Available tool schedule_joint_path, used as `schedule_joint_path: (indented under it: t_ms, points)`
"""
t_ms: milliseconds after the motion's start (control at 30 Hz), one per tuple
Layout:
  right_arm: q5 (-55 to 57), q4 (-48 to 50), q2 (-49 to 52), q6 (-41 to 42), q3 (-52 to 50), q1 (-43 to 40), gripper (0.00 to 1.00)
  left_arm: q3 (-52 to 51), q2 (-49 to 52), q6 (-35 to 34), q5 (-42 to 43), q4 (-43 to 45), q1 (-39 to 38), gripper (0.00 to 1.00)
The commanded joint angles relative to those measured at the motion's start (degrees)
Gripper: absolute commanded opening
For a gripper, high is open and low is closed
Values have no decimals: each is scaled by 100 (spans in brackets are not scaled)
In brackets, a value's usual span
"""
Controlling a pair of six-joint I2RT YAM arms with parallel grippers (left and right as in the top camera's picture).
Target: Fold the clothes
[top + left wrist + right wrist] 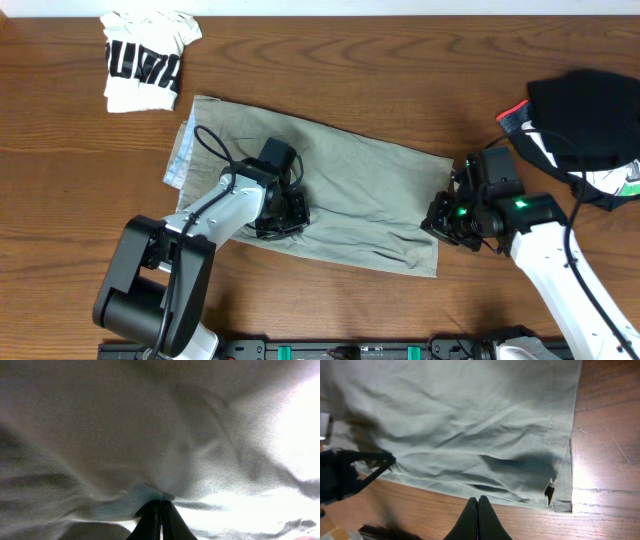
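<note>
The clothes, a pale khaki pair of shorts (350, 180), lie spread flat and aslant across the middle of the table. My left gripper (283, 218) rests on their near edge. In the left wrist view its jaws (160, 504) are pressed together with the fabric (150, 425) puckered at the tips, filling the view. My right gripper (443, 218) sits at the shorts' right end, shut and empty. In the right wrist view its tips (478, 501) hover over bare wood just short of the hem of the shorts (460, 420).
A white printed tee (145, 60) lies crumpled at the back left of the wooden table (400, 60). A black garment (590, 110) with a white and red piece beside it lies at the back right, close behind the right arm.
</note>
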Motion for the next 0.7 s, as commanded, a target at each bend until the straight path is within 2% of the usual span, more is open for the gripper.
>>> schedule_joint_path:
  t_ms: [0, 133, 267, 500, 667]
  points:
    - [-72, -9, -98, -131, 59, -33, 1, -103, 138, 13, -332, -90, 33, 6]
    - [-46, 103, -39, -138, 37, -31, 4, -103, 138, 13, -330, -85, 31, 6]
    - [225, 188, 83, -216, -44, -15, 15, -103, 138, 11, -330, -61, 31, 6]
    - [-225, 922, 704, -203, -354, 195, 2, -103, 138, 11, -264, -28, 31, 7]
    - [-284, 1073, 1362, -24, -417, 516, 1, -103, 138, 9, -264, -26, 31, 6]
